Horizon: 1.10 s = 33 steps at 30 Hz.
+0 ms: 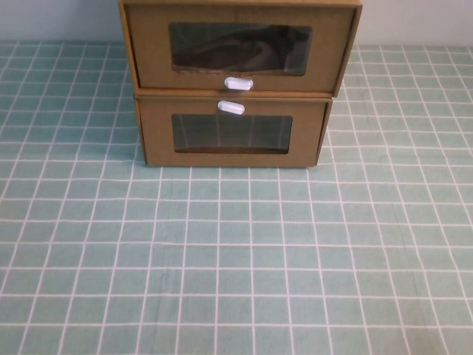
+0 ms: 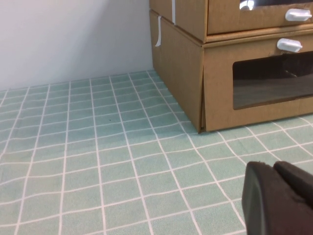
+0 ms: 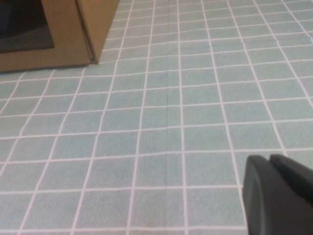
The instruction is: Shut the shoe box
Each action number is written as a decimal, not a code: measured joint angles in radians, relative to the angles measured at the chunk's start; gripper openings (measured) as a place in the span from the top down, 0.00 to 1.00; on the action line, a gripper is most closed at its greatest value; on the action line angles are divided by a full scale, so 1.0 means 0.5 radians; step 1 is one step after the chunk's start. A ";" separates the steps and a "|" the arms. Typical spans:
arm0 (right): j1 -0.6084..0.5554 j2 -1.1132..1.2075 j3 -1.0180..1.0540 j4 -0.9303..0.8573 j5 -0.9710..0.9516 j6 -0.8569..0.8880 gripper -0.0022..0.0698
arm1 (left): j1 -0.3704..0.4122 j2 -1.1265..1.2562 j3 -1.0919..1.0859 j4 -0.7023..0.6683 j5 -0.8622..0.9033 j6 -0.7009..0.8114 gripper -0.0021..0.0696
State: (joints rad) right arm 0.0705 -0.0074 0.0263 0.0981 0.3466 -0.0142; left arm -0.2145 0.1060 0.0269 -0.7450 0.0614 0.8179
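You see two brown cardboard drawer boxes stacked at the table's far side. The upper shoe box (image 1: 240, 48), white pull tab (image 1: 239, 83) under its window, sits about flush with the lower box (image 1: 232, 132), already shut. The left gripper (image 2: 281, 198) and the right gripper (image 3: 279, 193) wait low over the green checked cloth (image 1: 236, 259), fingers together. No writing is readable.

Upper brown cardboard drawer-style shoe box (image 1: 240, 48): matt board, clear glossy plastic window, smooth white plastic tab (image 1: 239, 83). Green checked tablecloth (image 1: 236, 259): matt woven fabric. Left gripper (image 2: 279, 198) and right gripper (image 3: 279, 193): matt black plastic.
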 joint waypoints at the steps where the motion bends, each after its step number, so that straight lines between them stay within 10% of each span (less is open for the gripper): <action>1: 0.000 0.000 0.000 0.000 0.000 0.000 0.99 | 0.000 0.000 0.000 0.000 0.000 0.000 0.98; 18: 0.000 0.000 0.000 0.000 0.000 0.000 0.99 | 0.000 0.000 0.000 0.136 -0.015 -0.019 0.98; 25: 0.000 0.000 0.000 0.000 0.000 0.000 0.99 | 0.159 -0.126 0.000 1.077 0.015 -0.889 0.98; 33: 0.000 -0.003 0.000 0.007 0.004 0.000 0.99 | 0.329 -0.229 0.000 1.297 0.542 -1.288 0.98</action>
State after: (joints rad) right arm 0.0705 -0.0090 0.0263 0.1017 0.3487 -0.0142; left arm -0.0501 -0.0085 0.0269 -0.0965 0.3323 0.1740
